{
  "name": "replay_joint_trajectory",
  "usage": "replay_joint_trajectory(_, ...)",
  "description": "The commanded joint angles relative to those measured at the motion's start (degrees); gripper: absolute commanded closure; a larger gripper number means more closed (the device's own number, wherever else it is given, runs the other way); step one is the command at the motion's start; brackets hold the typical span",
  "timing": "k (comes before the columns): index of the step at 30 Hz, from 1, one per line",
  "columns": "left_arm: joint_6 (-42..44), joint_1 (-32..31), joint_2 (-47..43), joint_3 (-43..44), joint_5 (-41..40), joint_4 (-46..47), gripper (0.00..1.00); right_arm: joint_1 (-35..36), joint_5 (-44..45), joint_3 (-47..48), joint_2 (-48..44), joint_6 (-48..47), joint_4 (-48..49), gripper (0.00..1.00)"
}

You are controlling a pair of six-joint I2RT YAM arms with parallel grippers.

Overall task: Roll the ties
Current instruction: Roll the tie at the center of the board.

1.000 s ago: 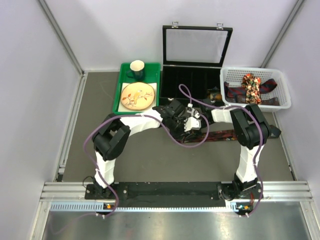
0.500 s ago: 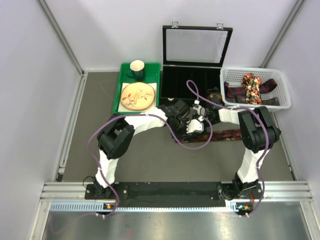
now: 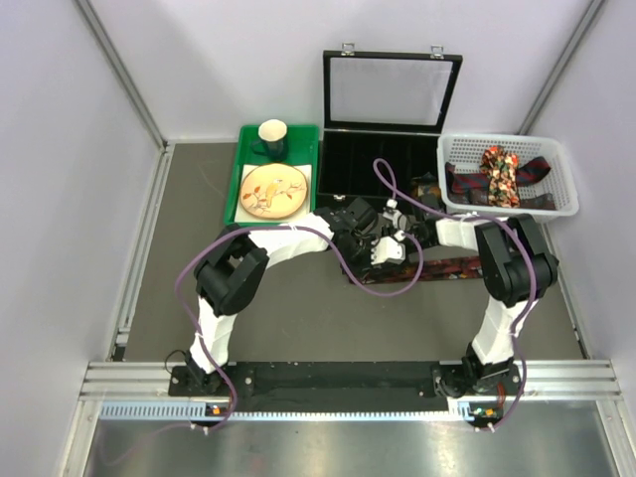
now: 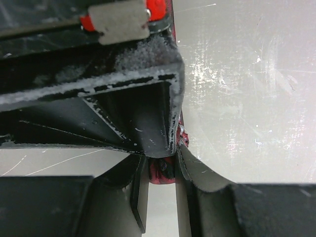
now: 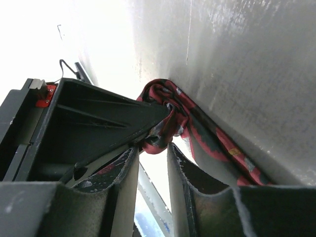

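Note:
A dark red patterned tie (image 3: 442, 268) lies flat across the table in front of the arms, its left end bunched into a small roll. My left gripper (image 3: 370, 244) and right gripper (image 3: 396, 238) meet tip to tip at that roll. In the left wrist view the left gripper (image 4: 160, 162) pinches the red and black roll (image 4: 162, 174) between its fingertips. In the right wrist view the right gripper (image 5: 152, 147) has its tips parted at the same roll (image 5: 165, 106), and the tie's strip (image 5: 217, 143) trails off along the table. More ties lie in the basket: a red-orange floral one (image 3: 497, 171) and dark striped ones (image 3: 465, 185).
A white mesh basket (image 3: 556, 204) stands at the back right. An open black compartment box (image 3: 383, 157) with its lid up is behind the grippers. A green tray (image 3: 235, 194) at the back left holds a plate (image 3: 272, 191) and a mug (image 3: 272, 136). Purple cables loop by the wrists.
The right gripper has shifted slightly right and back since a second ago, and the right elbow has swung right. Little has changed in the last half second.

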Motion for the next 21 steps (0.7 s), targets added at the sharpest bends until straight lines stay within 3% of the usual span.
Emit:
replay_joint_trajectory(1,2.5,-0.2,8.3,-4.1,-7.5,-4.2,0.78,0.4,-2.8,-0.1,2.5,3.0,6.3,0.70)
replay_joint_trajectory(10,2.6,-0.2,8.4,-3.8,-6.8,-4.3,0.77,0.5,-1.9,0.8,6.3,3.4,6.7,0.73)
replay_joint_trajectory(13,2.6,-0.2,8.4,-3.5,-6.8,-4.5,0.75,0.6,-1.4,1.0,6.3,2.8,7.0,0.91)
replay_joint_trajectory(14,2.5,-0.2,8.4,-3.5,-6.7,-4.4,0.73,0.5,-1.2,1.4,6.3,2.2,5.8,1.00)
replay_joint_trajectory(18,0.7,1.1,7.0,-4.0,-6.2,-3.1,0.62,0.4,3.4,1.9,5.9,-2.1,1.1,1.00)
replay_joint_trajectory(21,-2.6,3.2,3.4,-5.8,-1.4,1.2,0.52,0.4,8.1,1.2,4.2,-4.3,-0.1,1.00)
